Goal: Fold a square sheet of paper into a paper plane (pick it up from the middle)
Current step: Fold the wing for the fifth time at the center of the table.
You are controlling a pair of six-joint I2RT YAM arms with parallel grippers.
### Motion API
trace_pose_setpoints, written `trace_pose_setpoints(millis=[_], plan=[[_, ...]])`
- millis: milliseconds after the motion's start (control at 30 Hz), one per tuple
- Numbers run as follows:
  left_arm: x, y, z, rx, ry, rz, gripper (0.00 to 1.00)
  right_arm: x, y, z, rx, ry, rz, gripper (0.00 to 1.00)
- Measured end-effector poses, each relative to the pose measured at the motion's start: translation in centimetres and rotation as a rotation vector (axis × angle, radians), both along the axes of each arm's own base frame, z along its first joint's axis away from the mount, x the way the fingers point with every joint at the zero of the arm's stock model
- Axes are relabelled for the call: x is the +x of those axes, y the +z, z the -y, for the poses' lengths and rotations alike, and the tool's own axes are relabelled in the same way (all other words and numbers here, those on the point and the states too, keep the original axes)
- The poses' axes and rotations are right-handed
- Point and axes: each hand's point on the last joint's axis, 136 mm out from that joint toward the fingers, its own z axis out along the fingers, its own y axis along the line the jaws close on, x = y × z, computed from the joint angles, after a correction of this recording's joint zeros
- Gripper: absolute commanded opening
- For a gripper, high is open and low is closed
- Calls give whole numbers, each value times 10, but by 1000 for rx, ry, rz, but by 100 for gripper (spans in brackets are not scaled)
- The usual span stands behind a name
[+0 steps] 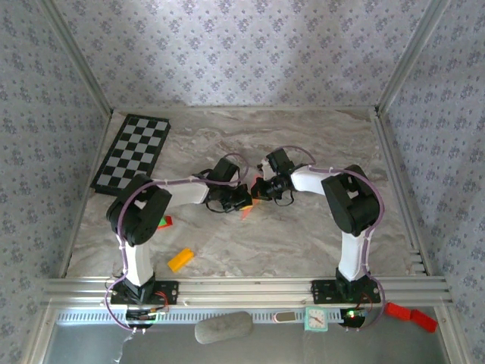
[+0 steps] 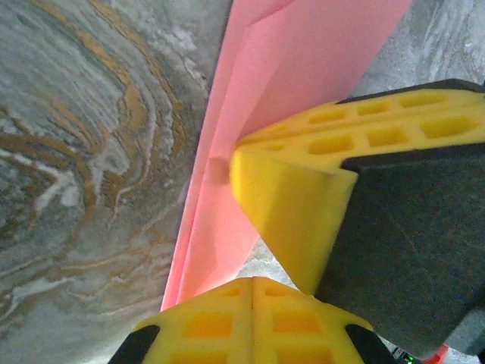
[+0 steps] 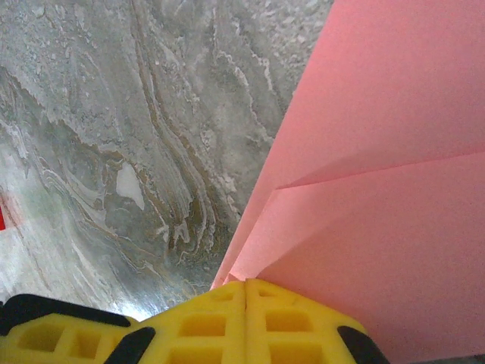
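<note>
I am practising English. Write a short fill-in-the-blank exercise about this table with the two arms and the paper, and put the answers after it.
1. The left pincer and the right pincer are both shut on the folded paper, whose colour is ____.
2. The checkerboard lies at the far ____ corner of the table.
3. The block nearest the table's near edge is ____ in colour.

Missing words: pink; left; orange.

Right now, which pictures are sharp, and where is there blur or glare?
Top external view: soft light, sharp grey marbled tabletop. Left wrist view: salmon-pink folded paper sheet and left gripper's yellow fingers look soft. Right wrist view: crisp marble, evenly lit paper.
</note>
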Motion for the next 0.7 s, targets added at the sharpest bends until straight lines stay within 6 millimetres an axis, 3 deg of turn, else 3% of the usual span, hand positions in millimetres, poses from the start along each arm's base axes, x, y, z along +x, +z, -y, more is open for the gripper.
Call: trace_pose_setpoints(millis=[167,700], plan=[[-1,-12,-2,16,1,-25,0,0,-1,1,7,-1,-7,1],[-12,-14,-11,21,-39,10,0,1,-2,0,9,1,-41,1]])
